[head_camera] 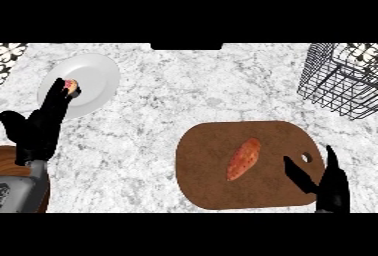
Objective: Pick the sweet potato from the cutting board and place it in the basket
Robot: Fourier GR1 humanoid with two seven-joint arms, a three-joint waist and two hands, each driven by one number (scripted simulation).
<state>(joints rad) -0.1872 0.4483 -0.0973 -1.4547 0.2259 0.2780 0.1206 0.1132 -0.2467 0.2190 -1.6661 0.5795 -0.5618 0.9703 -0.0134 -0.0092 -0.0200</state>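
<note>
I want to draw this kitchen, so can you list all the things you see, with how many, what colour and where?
sweet potato: one, orange, lying on the middle of the cutting board
cutting board: one, brown, with a hole near its right edge, on the counter at the lower right
basket: one, dark wire, at the upper right
plate: one, white, at the upper left
small food item: one, pinkish, on the plate's left part, partly hidden by fingers; what it is I cannot tell
counter: one, white and grey marble
brown round thing: one, at the left edge, mostly hidden
left hand: one, black, open, fingers up, at the left
right hand: one, black, open, over the board's right end
</note>
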